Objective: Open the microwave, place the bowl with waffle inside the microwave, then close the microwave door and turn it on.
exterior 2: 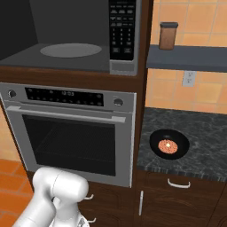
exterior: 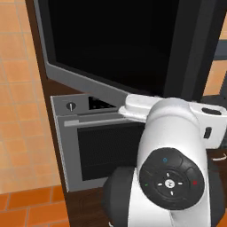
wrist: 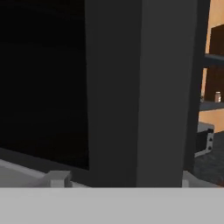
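Right base view shows waffle (exterior 2: 168,146) in bowl (exterior 2: 169,144)

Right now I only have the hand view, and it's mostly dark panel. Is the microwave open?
Observer: Yes. The right base view looks into the microwave, and its turntable has nothing on it.
Operator: Where's the bowl?
Observer: The bowl sits on the dark counter to the right of the oven, with the waffle inside it.
Operator: And the door?
Observer: In the left base view the door stands swung out above the oven front.
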You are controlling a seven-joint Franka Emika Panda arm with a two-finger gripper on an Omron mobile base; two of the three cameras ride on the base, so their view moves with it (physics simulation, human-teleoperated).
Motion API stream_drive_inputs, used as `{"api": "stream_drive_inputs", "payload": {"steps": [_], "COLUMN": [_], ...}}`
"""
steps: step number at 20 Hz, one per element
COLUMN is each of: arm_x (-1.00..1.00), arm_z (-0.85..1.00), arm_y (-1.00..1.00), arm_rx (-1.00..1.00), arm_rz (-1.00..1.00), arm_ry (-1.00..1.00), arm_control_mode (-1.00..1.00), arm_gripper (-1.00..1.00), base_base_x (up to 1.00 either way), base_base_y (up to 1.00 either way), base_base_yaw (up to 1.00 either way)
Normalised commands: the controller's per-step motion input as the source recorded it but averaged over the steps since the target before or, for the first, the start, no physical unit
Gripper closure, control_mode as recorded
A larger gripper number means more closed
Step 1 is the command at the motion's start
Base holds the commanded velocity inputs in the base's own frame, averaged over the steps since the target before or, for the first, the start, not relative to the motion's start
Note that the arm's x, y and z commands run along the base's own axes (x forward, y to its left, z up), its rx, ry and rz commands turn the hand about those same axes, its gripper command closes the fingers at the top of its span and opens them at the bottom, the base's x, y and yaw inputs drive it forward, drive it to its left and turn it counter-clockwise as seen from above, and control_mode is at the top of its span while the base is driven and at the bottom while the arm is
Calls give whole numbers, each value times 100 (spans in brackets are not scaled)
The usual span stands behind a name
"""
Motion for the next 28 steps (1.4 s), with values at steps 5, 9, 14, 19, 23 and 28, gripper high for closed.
{"api": "stream_drive_inputs", "payload": {"steps": [5,9,14,19,23,28], "arm_x": [-82,-61,-22,-42,-39,-9], "arm_z": [-1,0,0,0,0,7], "arm_y": [21,14,33,-40,-100,-93], "arm_rx": [1,1,0,26,56,76], "arm_rz": [0,12,11,27,36,27], "arm_ry": [-9,-2,7,3,-3,5], "arm_control_mode": [-100,-100,-100,-100,-100,-100], "arm_gripper": [-100,-100,-100,-100,-100,-100], "base_base_x": [0,0,0,0,0,0], "base_base_y": [0,0,0,0,0,0], "base_base_yaw": [0,0,0,0,0,0]}}
